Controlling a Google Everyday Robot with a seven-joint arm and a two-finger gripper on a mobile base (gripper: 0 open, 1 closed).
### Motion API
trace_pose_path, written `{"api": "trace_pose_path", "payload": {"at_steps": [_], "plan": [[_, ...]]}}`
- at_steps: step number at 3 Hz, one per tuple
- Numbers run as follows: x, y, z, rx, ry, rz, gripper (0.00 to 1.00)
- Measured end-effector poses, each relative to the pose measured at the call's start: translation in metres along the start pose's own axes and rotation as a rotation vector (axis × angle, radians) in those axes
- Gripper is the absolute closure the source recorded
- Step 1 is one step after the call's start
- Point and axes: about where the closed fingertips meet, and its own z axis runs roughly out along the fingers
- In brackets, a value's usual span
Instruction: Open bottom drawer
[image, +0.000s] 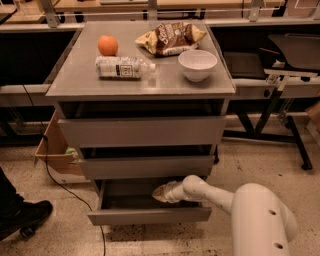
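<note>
The pincer (161, 193) sits low inside the bottom drawer (150, 216), just behind its front panel; whether it is clenched or released I cannot tell. That drawer, lowest in the grey cabinet (145, 131), stands well out with its tray showing, so the opening looks largely done, with perhaps a little travel left.

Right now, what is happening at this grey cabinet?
A one-armed robot is working on the bottom drawer of the cabinet. Its gripper sits inside the drawer, just behind its front. The drawer stands partly pulled out. An orange, a bottle, a chip bag and a bowl rest on top.
</note>
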Motion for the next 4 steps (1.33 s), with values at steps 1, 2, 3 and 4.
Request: {"api": "trace_pose_path", "payload": {"at_steps": [1, 2, 3, 4], "plan": [[0.026, 0.006, 0.037, -0.064, 0.091, 0.017, 1.00], [0.051, 0.021, 0.051, -0.111, 0.157, 0.033, 1.00], [0.080, 0.040, 0.043, -0.144, 0.212, 0.049, 1.00], [0.098, 0.063, 0.022, -0.172, 0.252, 0.056, 1.00]]}}
